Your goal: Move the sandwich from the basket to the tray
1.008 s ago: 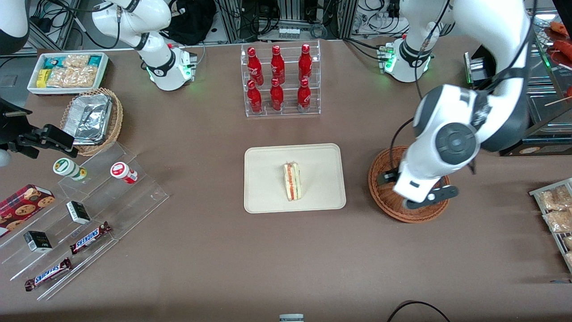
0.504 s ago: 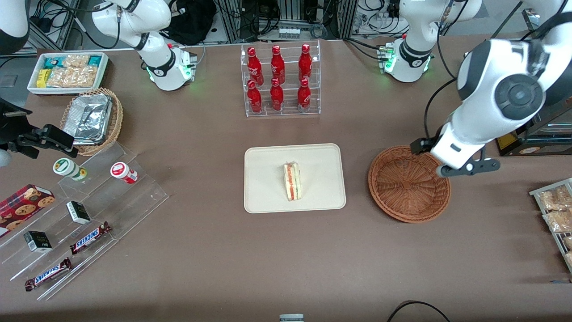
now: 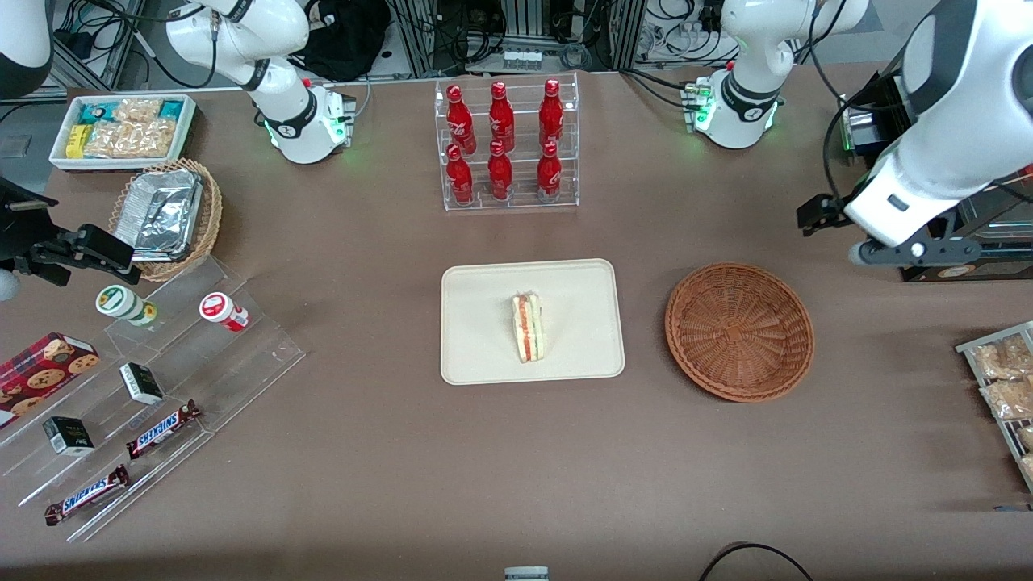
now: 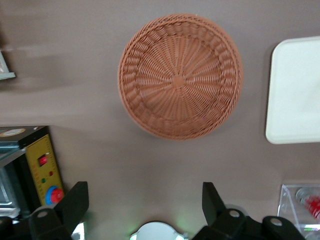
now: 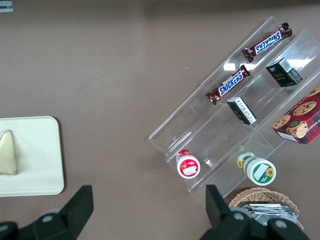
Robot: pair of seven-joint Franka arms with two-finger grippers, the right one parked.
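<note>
The sandwich (image 3: pixel 528 327) lies on the cream tray (image 3: pixel 484 355), near its middle, with the striped cut edge up. It also shows in the right wrist view, sandwich (image 5: pixel 7 152) on tray (image 5: pixel 40 165). The reddish-brown wicker basket (image 3: pixel 738 331) stands empty beside the tray, toward the working arm's end. My left gripper (image 4: pixel 145 192) hangs high above the bare table, farther from the front camera than the basket (image 4: pixel 180 82) and off toward the working arm's end. It is open and holds nothing. A corner of the tray (image 4: pixel 295 95) shows past the basket.
A clear rack of red bottles (image 3: pixel 506 145) stands farther back than the tray. Toward the parked arm's end are a white snack bin (image 3: pixel 121 129), a tan foil basket (image 3: pixel 165 214) and a clear stepped shelf (image 3: pixel 161 371). Snack packs (image 3: pixel 1005 379) and a yellow-panelled box (image 4: pixel 44 167) are at the working arm's end.
My left gripper has lifted off the basket and drawn back toward the working arm's end, uncovering the empty basket. The sandwich and tray have not moved.
</note>
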